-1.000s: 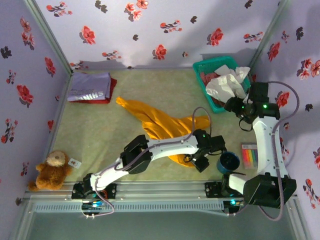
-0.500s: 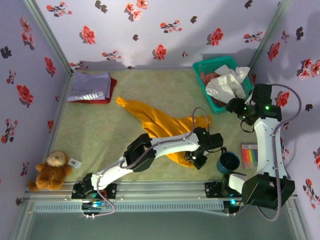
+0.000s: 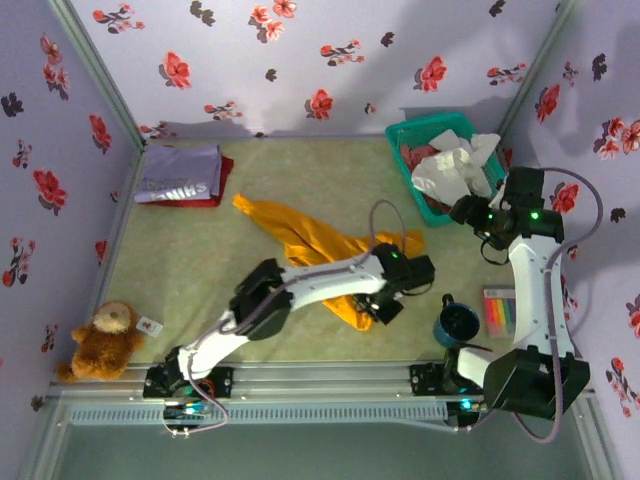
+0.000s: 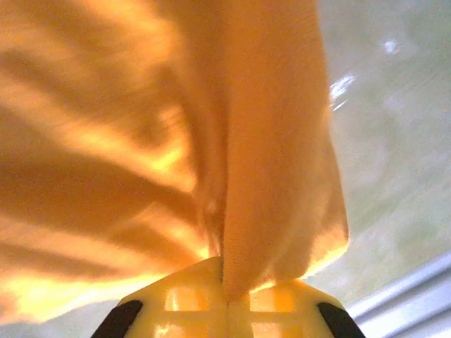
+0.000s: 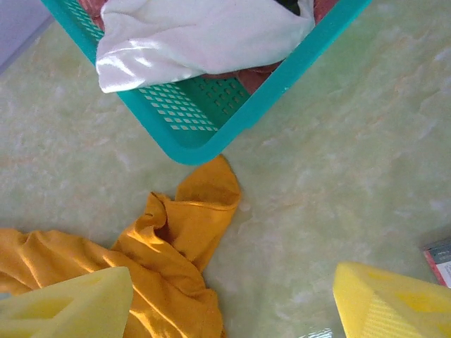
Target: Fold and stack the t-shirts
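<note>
The bright orange-yellow t-shirt (image 3: 300,240) lies crumpled across the middle of the table. My left gripper (image 3: 380,308) is at its near right end, shut on a fold of that orange cloth (image 4: 261,176), which hangs bunched straight out from between the yellow fingers (image 4: 227,282). My right gripper (image 3: 465,210) hovers open beside the basket, with a corner of the orange shirt (image 5: 190,218) and bare table between its fingers (image 5: 229,310). A folded lavender t-shirt (image 3: 180,172) rests on a red one (image 3: 215,195) at the far left. A white t-shirt (image 3: 455,165) and a reddish one (image 3: 410,155) fill the basket.
The teal basket (image 3: 425,125) stands at the far right corner. A blue mug (image 3: 455,322) and a coloured pack (image 3: 497,310) sit near the right arm's base. A brown teddy bear (image 3: 100,340) sits at the near left. Flowered walls enclose the table.
My left gripper has closed on the orange shirt's near end and drawn it left and away from the mug. The right arm has barely moved.
</note>
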`<action>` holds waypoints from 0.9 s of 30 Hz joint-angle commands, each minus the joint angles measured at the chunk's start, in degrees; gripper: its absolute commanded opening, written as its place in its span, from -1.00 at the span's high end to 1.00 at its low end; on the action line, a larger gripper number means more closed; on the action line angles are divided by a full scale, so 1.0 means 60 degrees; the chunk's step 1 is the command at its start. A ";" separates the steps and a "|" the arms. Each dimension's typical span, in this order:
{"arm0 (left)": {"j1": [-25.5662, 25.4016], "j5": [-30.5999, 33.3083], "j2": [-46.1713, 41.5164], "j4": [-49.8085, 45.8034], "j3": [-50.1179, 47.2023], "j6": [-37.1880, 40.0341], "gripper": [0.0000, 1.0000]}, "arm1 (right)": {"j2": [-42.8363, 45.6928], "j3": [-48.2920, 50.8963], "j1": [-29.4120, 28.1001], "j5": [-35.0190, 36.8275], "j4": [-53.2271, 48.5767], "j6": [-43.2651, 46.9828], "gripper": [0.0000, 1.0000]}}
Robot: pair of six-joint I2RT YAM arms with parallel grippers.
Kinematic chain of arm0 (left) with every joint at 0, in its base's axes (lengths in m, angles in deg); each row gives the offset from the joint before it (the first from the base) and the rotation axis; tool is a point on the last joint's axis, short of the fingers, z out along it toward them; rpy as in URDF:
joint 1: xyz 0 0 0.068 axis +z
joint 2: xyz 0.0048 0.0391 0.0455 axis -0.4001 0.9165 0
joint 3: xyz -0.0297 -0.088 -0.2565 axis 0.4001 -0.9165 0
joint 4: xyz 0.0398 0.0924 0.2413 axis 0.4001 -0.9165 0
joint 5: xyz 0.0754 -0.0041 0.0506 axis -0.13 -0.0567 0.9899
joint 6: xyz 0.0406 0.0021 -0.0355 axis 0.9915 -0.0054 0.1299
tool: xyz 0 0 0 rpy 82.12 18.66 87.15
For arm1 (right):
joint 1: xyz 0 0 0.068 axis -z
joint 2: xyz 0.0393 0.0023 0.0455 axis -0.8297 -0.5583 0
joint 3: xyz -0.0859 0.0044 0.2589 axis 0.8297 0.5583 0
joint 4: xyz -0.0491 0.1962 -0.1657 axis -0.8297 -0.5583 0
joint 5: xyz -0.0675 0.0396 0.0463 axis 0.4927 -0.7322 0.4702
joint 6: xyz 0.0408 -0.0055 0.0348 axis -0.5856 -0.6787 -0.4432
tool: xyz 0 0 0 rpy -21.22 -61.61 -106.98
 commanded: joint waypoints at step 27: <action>1.2083 -0.1485 -0.9375 0.0747 -0.7924 0.0815 1.00 | -0.2255 0.0874 -0.4855 0.0319 0.1985 -0.1799 -0.37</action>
